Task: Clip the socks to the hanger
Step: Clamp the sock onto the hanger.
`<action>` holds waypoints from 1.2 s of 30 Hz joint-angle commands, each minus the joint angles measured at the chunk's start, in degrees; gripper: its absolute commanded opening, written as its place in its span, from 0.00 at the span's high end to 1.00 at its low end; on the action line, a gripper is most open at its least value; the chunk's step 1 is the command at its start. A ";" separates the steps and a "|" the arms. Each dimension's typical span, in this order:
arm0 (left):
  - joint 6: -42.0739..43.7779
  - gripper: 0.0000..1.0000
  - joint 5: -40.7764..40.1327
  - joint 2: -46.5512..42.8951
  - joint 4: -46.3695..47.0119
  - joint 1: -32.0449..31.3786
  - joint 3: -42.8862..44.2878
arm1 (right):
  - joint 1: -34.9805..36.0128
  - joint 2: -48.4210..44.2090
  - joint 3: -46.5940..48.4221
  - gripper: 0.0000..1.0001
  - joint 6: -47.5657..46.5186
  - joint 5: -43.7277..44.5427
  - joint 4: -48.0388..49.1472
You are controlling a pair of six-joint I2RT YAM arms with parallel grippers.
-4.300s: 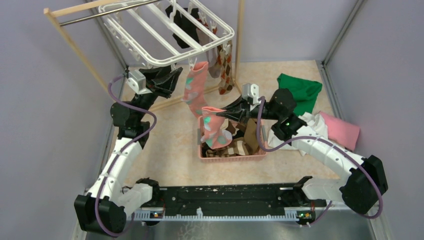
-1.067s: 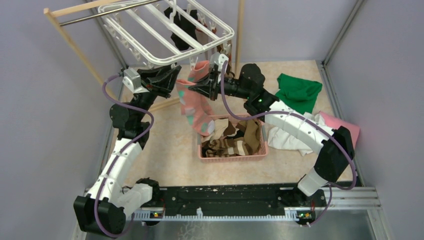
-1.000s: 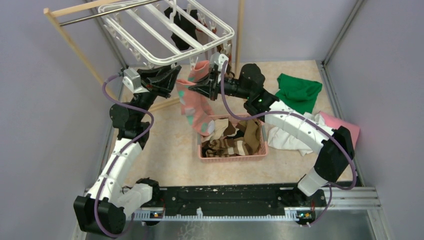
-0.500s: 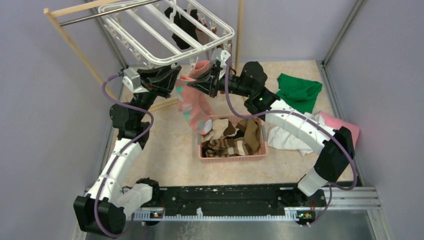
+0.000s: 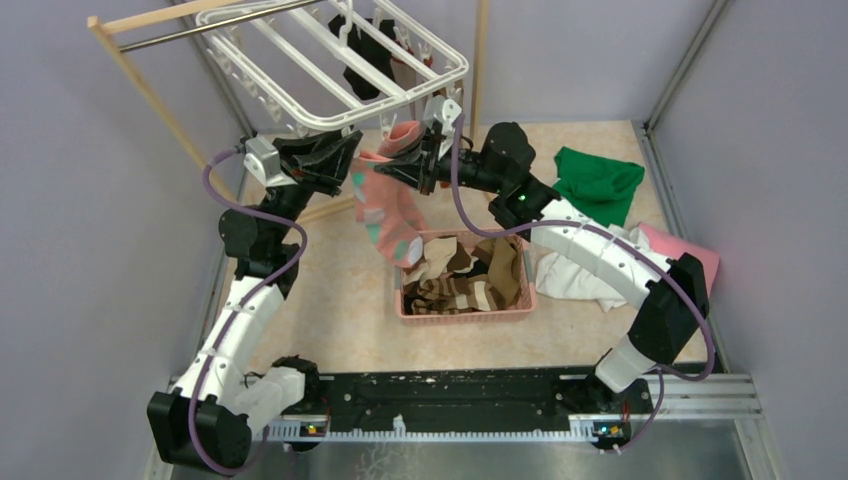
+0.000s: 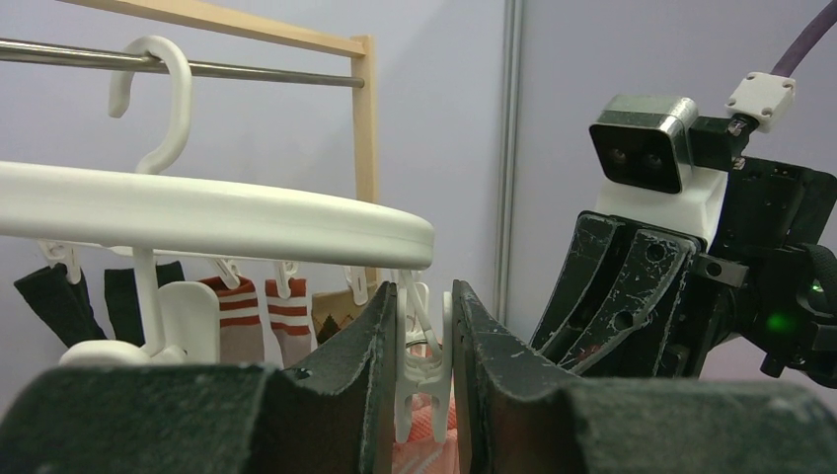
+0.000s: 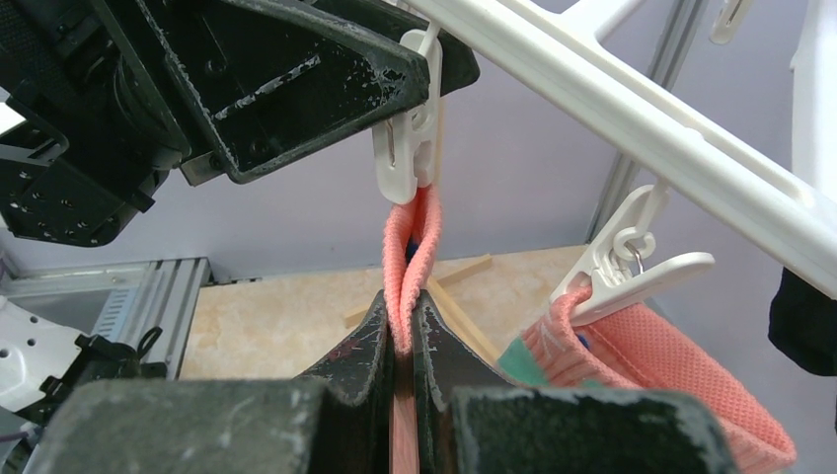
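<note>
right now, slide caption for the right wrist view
Right end effector holds pink sock up to clip pinched by left end effector

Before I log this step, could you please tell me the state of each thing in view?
Left gripper, jaws squeezing the clip
Right gripper, jaws shut on pink sock
Clip, sock cuff at its mouth
Second pink sock, clipped, hanging
Basket, holds loose socks
Hanger, hooked on rod

The hanger [image 5: 340, 70] hangs far left from the rack [image 5: 140, 75]. Under its near right corner, the left hand [image 5: 352, 148] sits left of a clip [image 6: 422, 365] and the right hand [image 5: 392, 172] right of it, with a sock [image 5: 385, 205] below. Nearer, a basket [image 5: 465, 314] holds socks [image 5: 470, 285]. Cloths [image 5: 600, 185] lie right of it on the desk [image 5: 330, 290].
</note>
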 commanded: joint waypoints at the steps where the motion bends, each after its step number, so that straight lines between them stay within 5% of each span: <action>1: -0.56 0.89 0.10 -0.92 3.44 -0.18 1.24 | 0.64 -3.15 0.68 1.00 -0.76 -1.20 1.41; 36: 0.96 0.89 1.01 -1.66 0.76 -0.16 -0.15 | 0.62 -4.33 2.29 1.00 -5.76 -1.59 1.22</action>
